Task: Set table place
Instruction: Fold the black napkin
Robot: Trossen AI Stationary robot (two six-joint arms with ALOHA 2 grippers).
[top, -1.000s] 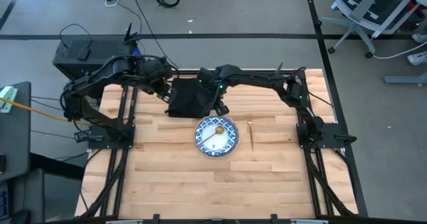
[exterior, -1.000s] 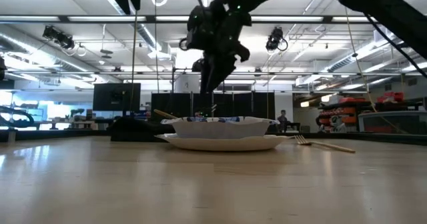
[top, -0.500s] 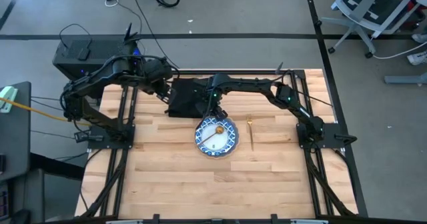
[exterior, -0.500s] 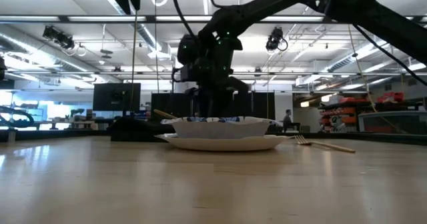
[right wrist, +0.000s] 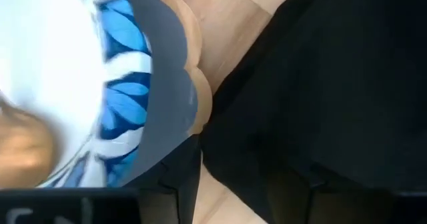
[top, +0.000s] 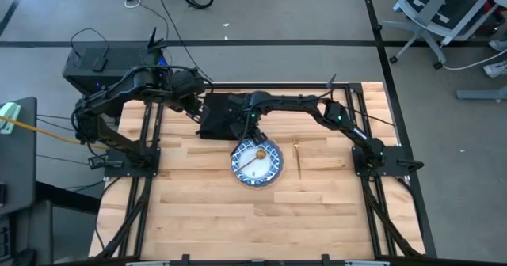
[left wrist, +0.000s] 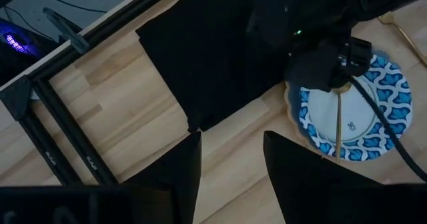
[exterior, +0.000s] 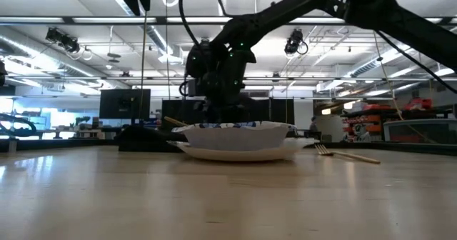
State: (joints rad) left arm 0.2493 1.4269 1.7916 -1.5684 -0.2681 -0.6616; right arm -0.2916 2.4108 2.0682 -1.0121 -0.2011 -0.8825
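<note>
A black napkin (top: pixel 224 115) lies flat on the table's far middle. Just nearer stands a blue-grey plate (top: pixel 235 167) carrying the blue-and-white patterned dish (top: pixel 272 168), with a gold spoon (top: pixel 255 159) lying in the dish. To the plate's right a gold fork (top: pixel 299 157) rests on the wood. My right gripper (right wrist: pixel 233 184) is open and points down, low over the napkin's near edge (right wrist: pixel 220 111) next to the plate's far rim (right wrist: pixel 170 71). In the low view the dish (exterior: pixel 232 133) hides its fingertips. My left gripper (left wrist: pixel 230 164) hangs open, high over the napkin's left side. My right gripper straddles the napkin's near edge from above, one finger (right wrist: pixel 180 181) on the plate's side and the other (right wrist: pixel 293 191) over the black cloth. Whether either fingertip touches the cloth or the wood, I cannot tell.
Black metal rails (top: pixel 150 131) run along the table's left and right sides. A black box (top: pixel 91 64) sits beyond the far left corner. Bare wood (top: pixel 253 218) stretches from the plate to the near edge.
My right gripper has come down from well above the dish to just behind the plate's far rim. It also shifted a little toward the table's left and rolled slightly. Its fingers have stayed open. The napkin, plate, spoon and fork have not moved.
</note>
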